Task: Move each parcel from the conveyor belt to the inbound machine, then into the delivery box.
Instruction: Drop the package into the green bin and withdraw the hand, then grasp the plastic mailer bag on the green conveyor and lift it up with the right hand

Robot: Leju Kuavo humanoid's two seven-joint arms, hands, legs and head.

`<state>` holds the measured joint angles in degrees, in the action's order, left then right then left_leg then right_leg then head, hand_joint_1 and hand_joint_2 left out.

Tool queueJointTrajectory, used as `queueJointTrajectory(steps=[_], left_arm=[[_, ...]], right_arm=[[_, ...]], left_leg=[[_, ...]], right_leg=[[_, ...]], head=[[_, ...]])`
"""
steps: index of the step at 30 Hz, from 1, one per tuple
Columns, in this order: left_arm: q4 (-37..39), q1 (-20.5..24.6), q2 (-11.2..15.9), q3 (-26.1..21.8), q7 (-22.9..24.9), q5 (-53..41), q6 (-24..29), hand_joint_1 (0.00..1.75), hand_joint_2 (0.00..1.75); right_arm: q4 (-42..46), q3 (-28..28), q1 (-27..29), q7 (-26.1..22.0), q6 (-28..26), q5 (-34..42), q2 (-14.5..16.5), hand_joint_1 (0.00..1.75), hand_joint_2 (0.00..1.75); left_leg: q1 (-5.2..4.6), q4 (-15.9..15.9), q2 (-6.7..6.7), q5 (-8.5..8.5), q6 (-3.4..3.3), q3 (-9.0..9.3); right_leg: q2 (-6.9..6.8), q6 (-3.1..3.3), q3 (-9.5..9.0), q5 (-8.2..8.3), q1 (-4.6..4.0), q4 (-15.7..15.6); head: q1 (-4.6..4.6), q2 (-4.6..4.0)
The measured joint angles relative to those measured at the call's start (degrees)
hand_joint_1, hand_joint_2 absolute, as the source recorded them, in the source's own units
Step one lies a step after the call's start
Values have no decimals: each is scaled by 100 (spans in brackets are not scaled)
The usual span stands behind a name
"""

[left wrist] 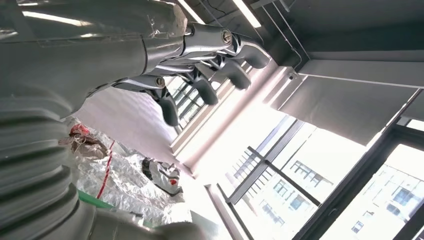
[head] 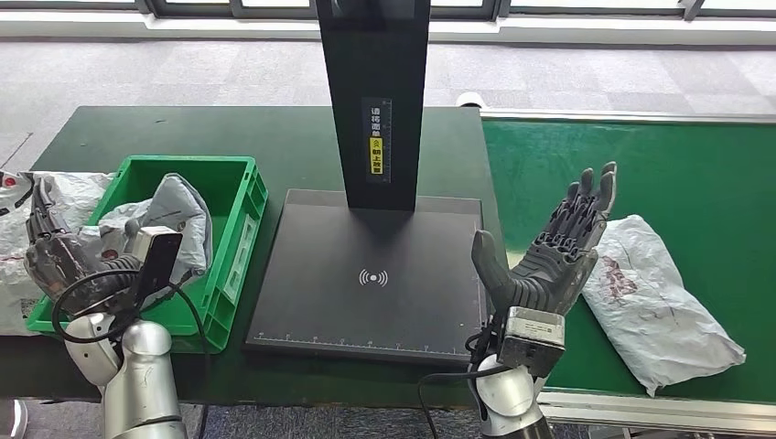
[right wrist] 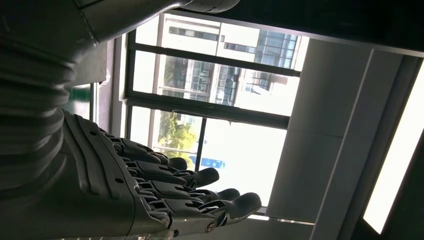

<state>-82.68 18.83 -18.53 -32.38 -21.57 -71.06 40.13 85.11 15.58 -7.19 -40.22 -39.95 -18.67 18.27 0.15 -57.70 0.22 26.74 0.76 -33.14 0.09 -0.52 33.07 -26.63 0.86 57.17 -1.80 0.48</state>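
A grey plastic parcel lies on the green conveyor belt at the right. My right hand is raised just left of it, beside the belt's edge, palm up with fingers straight and apart, holding nothing. The black inbound machine plate sits in the middle, bare, under its black post. The green delivery box at the left holds a grey parcel. My left hand hovers at the box's left rim, its fingers spread and holding nothing.
Silver-grey parcels lie on the dark green table outside the box at the far left, also seen as crinkled silver parcels beneath my left hand. Grey floor and windows run along the back.
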Motion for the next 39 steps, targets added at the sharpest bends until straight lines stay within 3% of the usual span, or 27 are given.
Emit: queueJointTrajectory(steps=[8, 16, 25, 29, 35, 37, 39], left_arm=[[72, 35, -26, -141, -172, 79, 0, 0, 175], [-320, 18, -66, -278, -715, 926, 0, 0, 175], [-701, -103, -113, -283, -953, 1571, 0, 0, 175], [-726, -408, -144, 204, -1211, 2865, -1, 0, 175], [-779, -602, -102, 988, -1219, 3272, -54, 0, 175], [-813, -703, -68, 1183, -1284, 3775, -386, 0, 175], [-916, -913, -19, 1505, -1431, 4626, -1069, 0, 175]], right_arm=[[-20, 0, -1, 0, 0, 1, 0, 0, 175], [-87, 0, 2, 0, 0, -3, 0, 0, 175], [-132, -1, 3, 1, 0, -112, 0, 0, 175], [-264, -107, 6, 3, 0, -665, 0, 0, 175], [-506, -276, 15, 66, 2, -953, 0, 0, 175], [-544, -363, 24, 351, 2, -1529, 1, 0, 175], [-585, -579, 41, 898, 2, -2632, 1, 0, 175]], left_leg=[[1, 0, -1, 0, 0, 0], [1, 0, -2, 0, 0, -2], [0, 0, -2, 0, 0, 0], [0, -1, -2, 0, 0, 1], [0, -2, -10, 0, -1, -5], [0, -2, -9, 0, 0, -4], [0, -2, -11, 0, -1, -6]], right_leg=[[0, 0, 0, 0, -1, 1], [0, 0, -1, 0, -1, 1], [-2, 0, 1, 0, 0, 0], [-2, 0, 1, 0, 0, -2], [-12, 0, 0, 0, 0, -2], [-10, 0, 1, 0, 0, -2], [-12, 0, 1, -1, 0, -2]], head=[[0, 0], [1, 0], [1, 0], [0, 0], [1, 0], [1, 0], [1, 0]])
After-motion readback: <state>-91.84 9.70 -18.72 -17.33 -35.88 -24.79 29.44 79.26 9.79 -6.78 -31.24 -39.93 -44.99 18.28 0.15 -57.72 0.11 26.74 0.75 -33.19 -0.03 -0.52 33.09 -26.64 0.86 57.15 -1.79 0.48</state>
